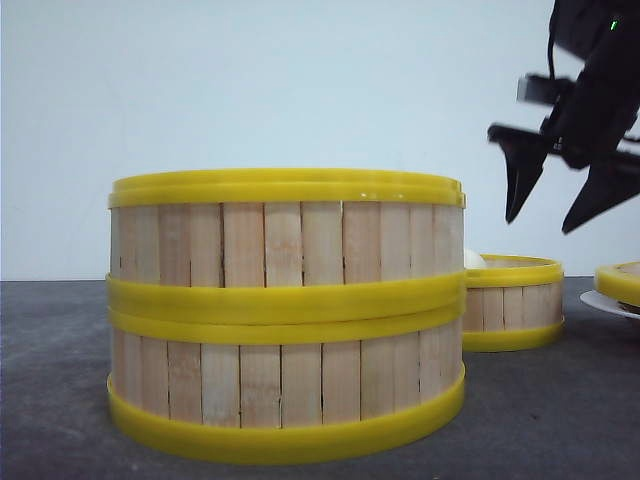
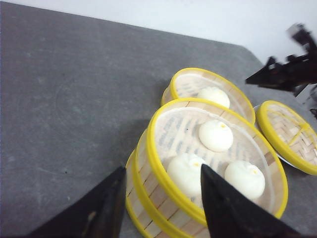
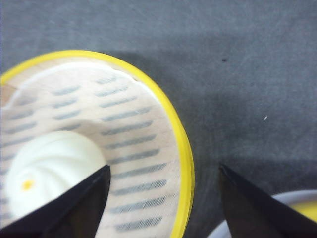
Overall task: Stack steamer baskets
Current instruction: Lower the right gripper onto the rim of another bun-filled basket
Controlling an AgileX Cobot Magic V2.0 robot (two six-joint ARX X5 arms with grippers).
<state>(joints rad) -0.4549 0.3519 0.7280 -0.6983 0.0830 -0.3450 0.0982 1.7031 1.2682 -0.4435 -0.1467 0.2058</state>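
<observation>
Two steamer baskets stand stacked near the front: the top basket (image 1: 286, 235) (image 2: 218, 153) holds three white buns and rests on the lower basket (image 1: 285, 385). A third steamer basket (image 1: 512, 305) (image 2: 208, 87) (image 3: 148, 124) with one bun (image 3: 47, 171) sits behind them to the right. My left gripper (image 2: 162, 168) is open, its fingers away from the baskets, touching nothing. My right gripper (image 1: 540, 226) (image 3: 164, 167) hangs open above the third basket, with the basket's yellow rim showing between its fingers.
A woven lid with a yellow rim (image 2: 290, 134) (image 1: 622, 282) lies on a flat white plate (image 1: 605, 305) (image 3: 223, 230) at the far right, close to the third basket. Dark grey tabletop (image 2: 74, 109) stretches to the left. A pale wall stands behind.
</observation>
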